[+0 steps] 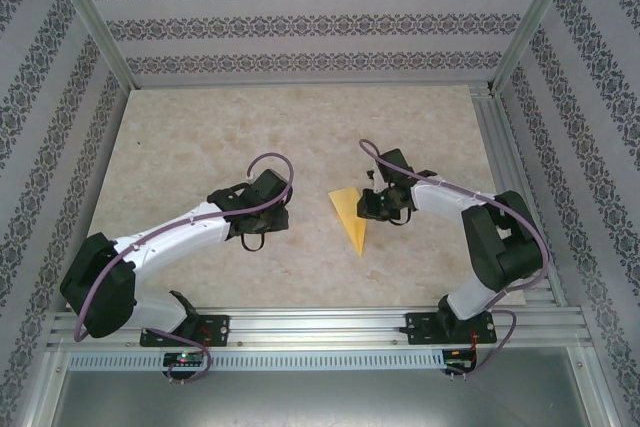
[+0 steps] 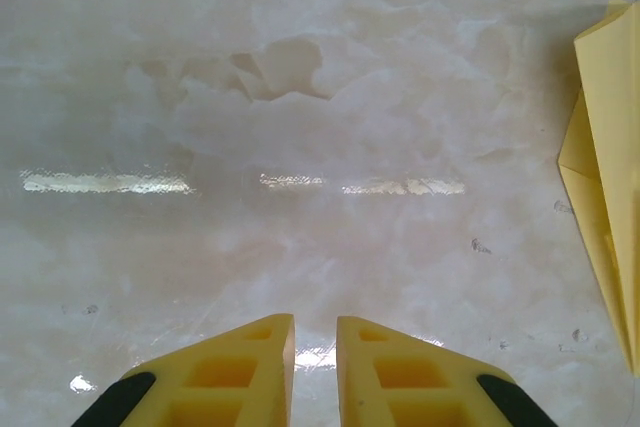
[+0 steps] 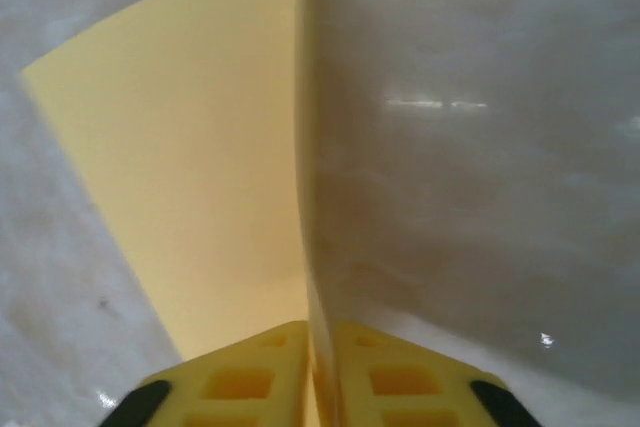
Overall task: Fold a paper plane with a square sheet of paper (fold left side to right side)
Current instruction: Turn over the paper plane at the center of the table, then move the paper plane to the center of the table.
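The square sheet of paper [image 1: 348, 215] is pale yellow, folded into a slim triangle whose point faces the near edge, and lies mid-table. My right gripper [image 1: 372, 209] is at its right edge. In the right wrist view its fingers [image 3: 265, 367] are slightly open around the paper's edge [image 3: 200, 167], which rises between them as a curved flap. My left gripper [image 1: 258, 219] hovers to the left of the paper, apart from it. Its fingertips [image 2: 315, 332] stand a narrow gap apart over bare table, and the paper [image 2: 610, 177] lies at the right border of that view.
The tabletop [image 1: 200, 147] is pale and marble-patterned, enclosed by patterned walls and an aluminium frame [image 1: 515, 37]. A metal rail [image 1: 320, 332] along the near edge carries both arm bases.
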